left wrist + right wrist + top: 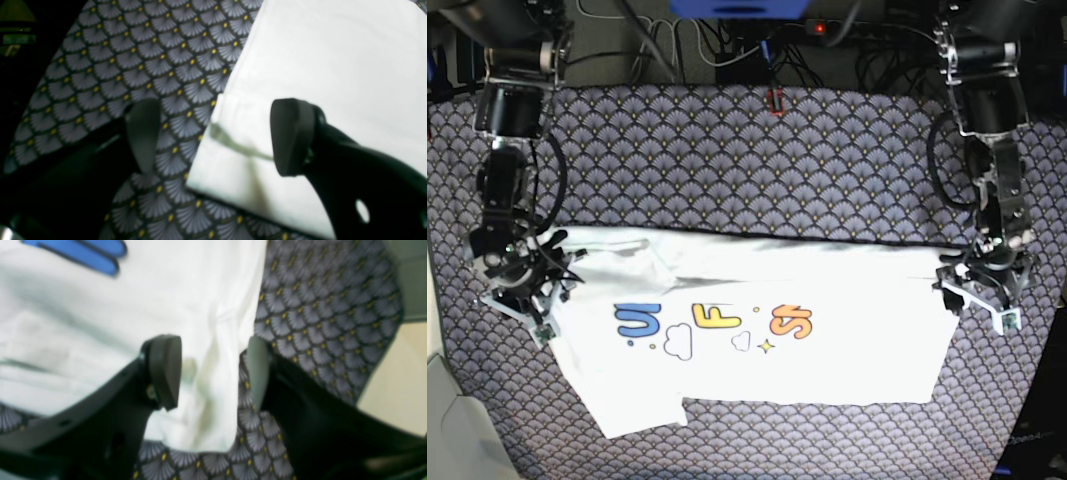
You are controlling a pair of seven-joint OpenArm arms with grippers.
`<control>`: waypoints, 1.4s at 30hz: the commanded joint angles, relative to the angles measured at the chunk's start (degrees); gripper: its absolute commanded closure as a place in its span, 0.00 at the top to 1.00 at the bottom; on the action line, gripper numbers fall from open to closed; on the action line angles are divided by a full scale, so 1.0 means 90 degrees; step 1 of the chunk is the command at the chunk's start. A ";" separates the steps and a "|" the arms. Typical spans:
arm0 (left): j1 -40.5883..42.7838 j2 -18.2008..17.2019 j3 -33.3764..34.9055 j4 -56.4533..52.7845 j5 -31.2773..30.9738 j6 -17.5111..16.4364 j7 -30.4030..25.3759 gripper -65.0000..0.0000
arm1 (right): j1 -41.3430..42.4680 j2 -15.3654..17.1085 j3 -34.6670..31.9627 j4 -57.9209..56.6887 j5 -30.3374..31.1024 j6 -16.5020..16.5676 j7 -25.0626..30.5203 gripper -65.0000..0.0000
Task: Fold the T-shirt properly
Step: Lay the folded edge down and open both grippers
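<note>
Left wrist view: the left claw (213, 136) stands with jaws wide apart and nothing between them, one pad over the patterned tabletop (140, 56), the other over plain white cloth. That cloth is the T-shirt (333, 66), filling the frame from 12 o'clock round to 5 o'clock, with a hemmed corner right between the pads.

Right wrist view: the right claw (210, 373) is parted too, gripping nothing. A rumpled white edge of the shirt lies in the gap, 1 pad above cloth, the other above the scale-pattern cover. A scrap of blue print shows at 11 o'clock.

Base view: the shirt lies spread across the middle of the tabletop, print up, blue, yellow and orange letters readable. Its top edge runs straight from 9 o'clock to 3 o'clock, which looks like 1 fold already laid down. Each claw sits at one end of that edge, the right one at 9 o'clock, the left at 3 o'clock. A sleeve flap sticks out at 7 o'clock. My read: early going, with the side folds and a final halving left.
</note>
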 commanded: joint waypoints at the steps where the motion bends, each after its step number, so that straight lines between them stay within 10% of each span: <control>1: 0.0003 -0.0104 -0.0028 0.0196 0.0000 0.0023 -0.0163 0.76 | -0.0016 0.0053 0.0024 0.0319 0.0020 -0.0003 0.0098 0.50; 37: 0.0404 0.0111 -0.0038 -0.0644 -0.0010 0.0062 -0.0651 0.76 | -0.1091 0.0043 0.0239 0.1364 0.0020 -0.0022 0.0088 0.50; 42: 0.0404 0.0111 -0.0038 -0.0644 -0.0010 0.0042 -0.0651 0.54 | -0.1071 0.0053 0.0474 0.1364 0.0020 -0.0003 0.0088 0.50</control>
